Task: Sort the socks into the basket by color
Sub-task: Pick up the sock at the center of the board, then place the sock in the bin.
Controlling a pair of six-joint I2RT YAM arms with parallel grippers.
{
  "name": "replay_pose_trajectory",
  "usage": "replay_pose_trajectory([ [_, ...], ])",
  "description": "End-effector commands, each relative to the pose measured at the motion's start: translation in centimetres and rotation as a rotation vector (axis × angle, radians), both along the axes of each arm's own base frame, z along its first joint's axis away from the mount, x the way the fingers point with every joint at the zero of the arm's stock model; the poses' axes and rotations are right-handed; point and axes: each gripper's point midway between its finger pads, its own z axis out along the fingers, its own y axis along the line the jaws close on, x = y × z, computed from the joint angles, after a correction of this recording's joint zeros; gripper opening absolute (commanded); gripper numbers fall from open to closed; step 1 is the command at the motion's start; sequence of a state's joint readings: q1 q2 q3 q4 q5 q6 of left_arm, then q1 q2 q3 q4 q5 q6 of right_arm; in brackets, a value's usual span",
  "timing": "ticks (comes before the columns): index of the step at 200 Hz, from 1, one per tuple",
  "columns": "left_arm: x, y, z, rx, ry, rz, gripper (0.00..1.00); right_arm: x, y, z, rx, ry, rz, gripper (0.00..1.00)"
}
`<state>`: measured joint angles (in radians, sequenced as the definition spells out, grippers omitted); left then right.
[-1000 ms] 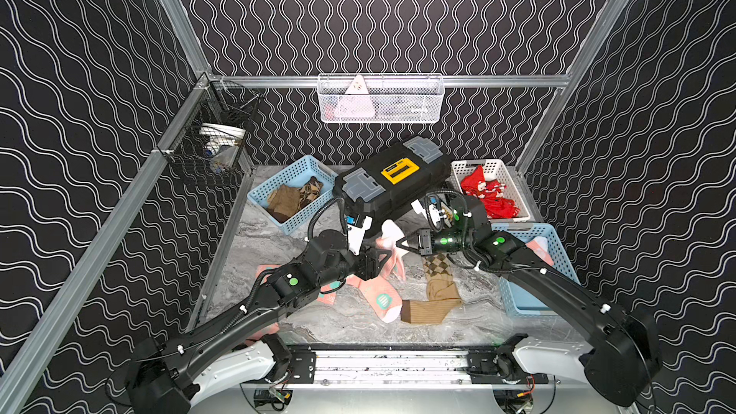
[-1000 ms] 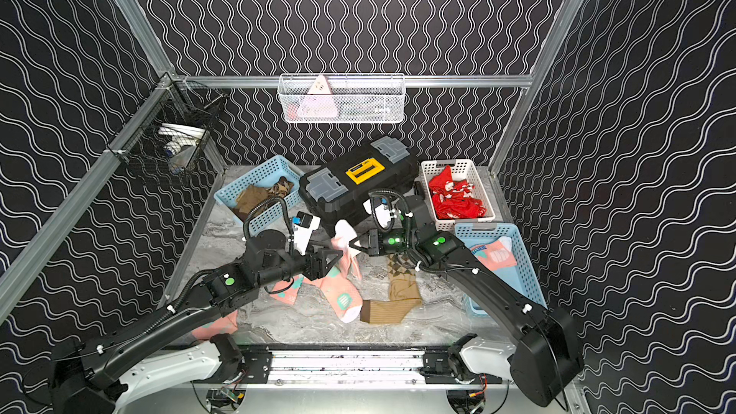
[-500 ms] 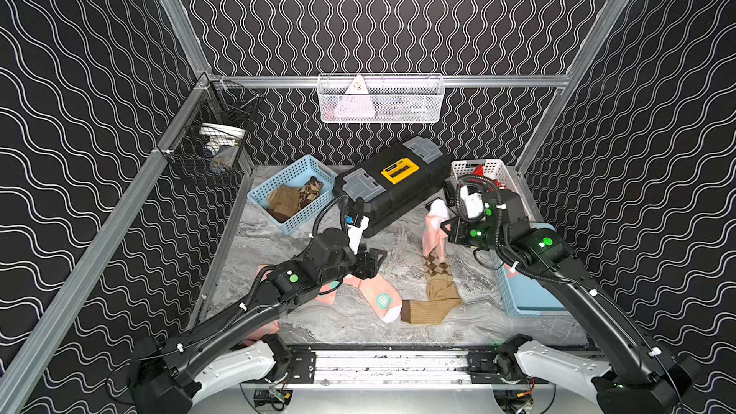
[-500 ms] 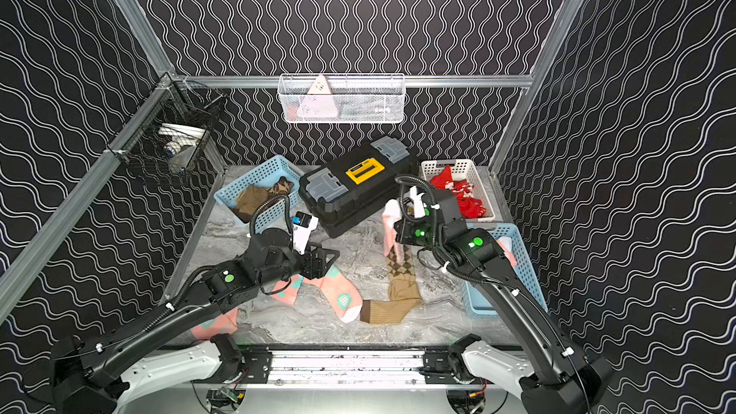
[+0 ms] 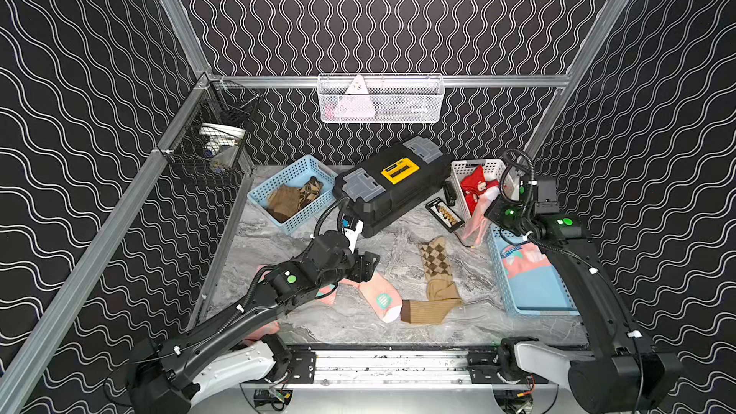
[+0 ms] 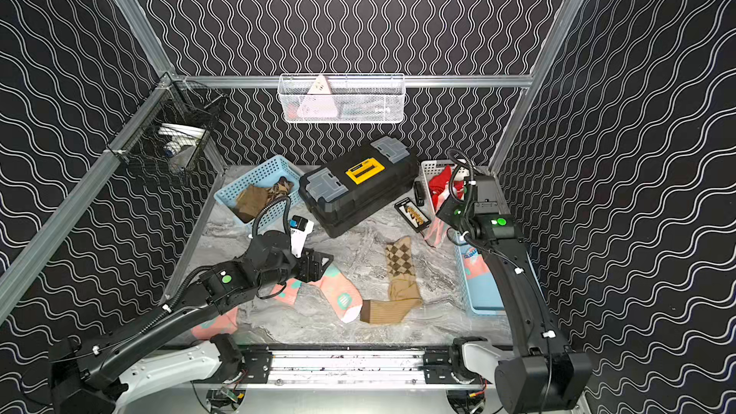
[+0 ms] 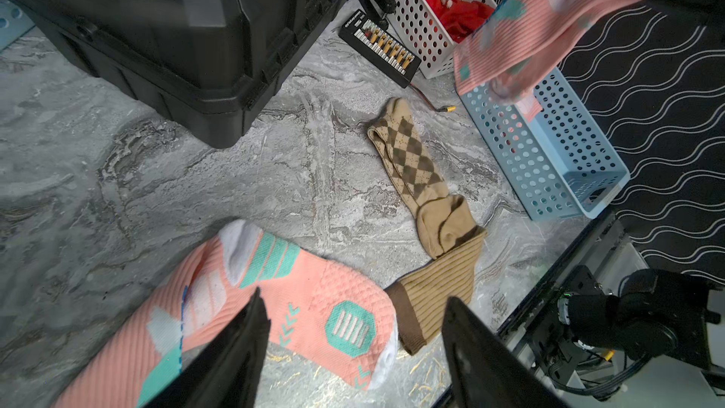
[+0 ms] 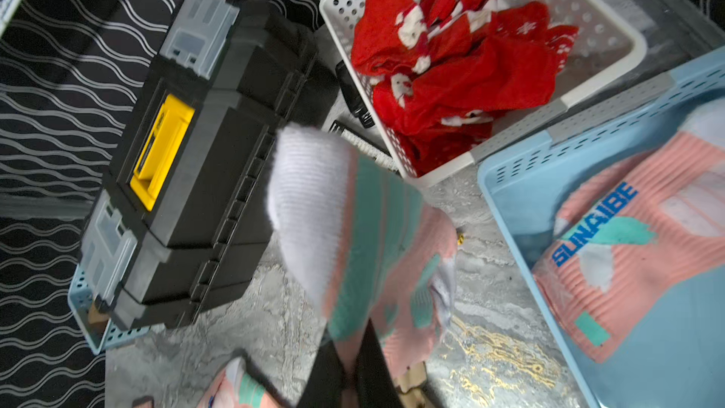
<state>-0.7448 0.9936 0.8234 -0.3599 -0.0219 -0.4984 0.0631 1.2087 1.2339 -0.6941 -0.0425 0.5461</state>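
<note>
Swinging pink sock (image 5: 476, 225) nearer blue basket (image 5: 504, 288)

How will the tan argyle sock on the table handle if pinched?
Probably floppy: the argyle sock lies folded at the heel, and the pink sock in the right gripper droops limp. Likely light; a push would probably bunch it.

The left arm (image 6: 159, 312) covers most of one pink sock (image 6: 215, 324); the hanging pink sock (image 8: 353, 237) looks blurred.

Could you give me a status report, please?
Right gripper shut on pink sock, near right blue basket. Left gripper open over second pink sock. Argyle sock loose. Path looks clear.
</note>
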Motion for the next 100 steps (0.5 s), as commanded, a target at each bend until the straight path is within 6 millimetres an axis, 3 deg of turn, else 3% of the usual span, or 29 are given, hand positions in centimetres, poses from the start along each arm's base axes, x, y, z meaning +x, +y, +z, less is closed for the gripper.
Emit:
replay_pose_trajectory([
  [1,0.0,0.3,-0.1,0.014,-0.001,0.008,0.74,1.8,-1.3,1.4,0.008,-0.064,-0.057,0.0],
  [30,0.1,0.1,-0.3,0.023,-0.003,-0.003,0.74,3.0,-3.1,1.3,0.005,-0.076,-0.106,0.0],
  [58,0.2,-0.1,-0.5,0.034,-0.005,-0.016,0.74,3.2,-5.2,-0.2,0.022,-0.054,-0.17,0.0],
  [86,0.3,-0.5,-0.8,0.037,-0.006,-0.032,0.75,2.2,-7.2,-2.9,0.062,-0.015,-0.257,0.0],
  [89,0.3,-0.5,-0.8,0.036,-0.006,-0.034,0.75,1.7,-7.4,-4.1,0.063,0.011,-0.269,0.0],
  [100,0.4,-0.8,-0.8,0.034,-0.005,-0.043,0.75,0.9,-8.1,-5.4,0.067,0.033,-0.306,0.0],
])
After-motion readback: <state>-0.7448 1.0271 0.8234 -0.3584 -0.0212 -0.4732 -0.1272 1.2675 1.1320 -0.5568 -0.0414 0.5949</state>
